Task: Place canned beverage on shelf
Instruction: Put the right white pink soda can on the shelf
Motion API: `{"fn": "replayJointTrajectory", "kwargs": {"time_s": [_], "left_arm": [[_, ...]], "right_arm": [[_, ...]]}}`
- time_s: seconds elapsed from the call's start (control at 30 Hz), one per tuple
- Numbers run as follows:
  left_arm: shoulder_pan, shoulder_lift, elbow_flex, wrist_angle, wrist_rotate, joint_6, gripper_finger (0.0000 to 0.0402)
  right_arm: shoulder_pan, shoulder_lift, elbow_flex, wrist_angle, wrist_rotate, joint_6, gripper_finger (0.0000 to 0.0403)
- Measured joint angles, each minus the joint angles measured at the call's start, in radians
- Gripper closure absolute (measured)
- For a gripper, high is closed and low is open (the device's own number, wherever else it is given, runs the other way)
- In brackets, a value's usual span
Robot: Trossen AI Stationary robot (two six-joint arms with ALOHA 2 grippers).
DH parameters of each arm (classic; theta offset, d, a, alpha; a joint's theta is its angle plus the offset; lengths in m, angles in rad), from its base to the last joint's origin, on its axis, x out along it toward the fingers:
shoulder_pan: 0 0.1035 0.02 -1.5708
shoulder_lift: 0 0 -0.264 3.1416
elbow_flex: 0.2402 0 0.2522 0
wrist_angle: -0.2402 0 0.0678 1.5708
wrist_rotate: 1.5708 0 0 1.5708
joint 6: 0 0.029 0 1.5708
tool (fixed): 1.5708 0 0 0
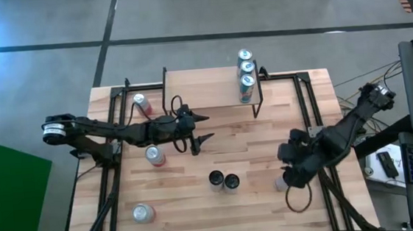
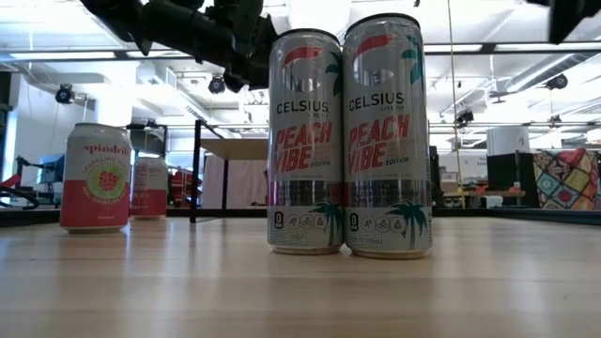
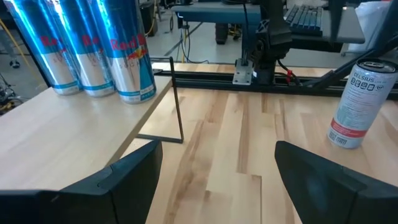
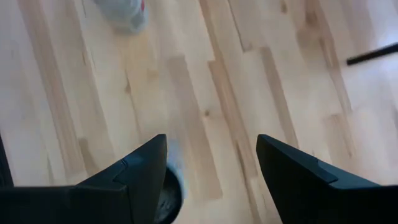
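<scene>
The shelf (image 1: 212, 90) stands at the table's far middle, with three blue cans (image 1: 246, 72) upright on its right end (image 3: 93, 50). My left gripper (image 1: 202, 129) hovers open just in front of the shelf, level, with nothing between its fingers (image 3: 214, 180). My right gripper (image 1: 290, 169) hangs open over the table's right part and tilts down at bare wood (image 4: 211, 180). A white can (image 1: 280, 182) stands close beside it (image 3: 360, 102). Two tall cans (image 1: 224, 180) stand together at the near middle (image 2: 347, 141).
A pink-labelled can (image 1: 140, 104) stands left of the shelf, another (image 1: 155, 156) stands under my left arm, and a third (image 1: 142, 213) stands at the near left. Black rails (image 1: 310, 115) run along both table sides. A cable loop (image 1: 298, 197) hangs from my right arm.
</scene>
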State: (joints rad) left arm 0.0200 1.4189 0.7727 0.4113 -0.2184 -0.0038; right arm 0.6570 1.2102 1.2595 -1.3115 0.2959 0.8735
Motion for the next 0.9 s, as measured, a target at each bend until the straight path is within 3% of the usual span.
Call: {"fn": "replayJointTrajectory", "kwargs": {"time_s": [0.2,0.47,0.7,0.9], "left_arm": [[0.000,0.000,0.000,-0.001,0.000,-0.029,0.0104],[-0.002,0.033,-0.001,0.025,0.000,-0.058,0.0104],[-0.002,0.098,-0.001,0.059,-0.001,-0.074,0.0104],[-0.002,0.125,-0.001,0.060,-0.003,-0.084,0.0104]], "right_arm": [[0.066,0.118,0.111,-0.149,-0.008,0.046,0.0158],[0.079,0.217,0.145,-0.167,-0.124,0.052,0.0103],[0.078,0.238,0.145,-0.172,-0.170,0.067,0.0052],[0.078,0.233,0.144,-0.170,-0.173,0.070,0.0049]]}}
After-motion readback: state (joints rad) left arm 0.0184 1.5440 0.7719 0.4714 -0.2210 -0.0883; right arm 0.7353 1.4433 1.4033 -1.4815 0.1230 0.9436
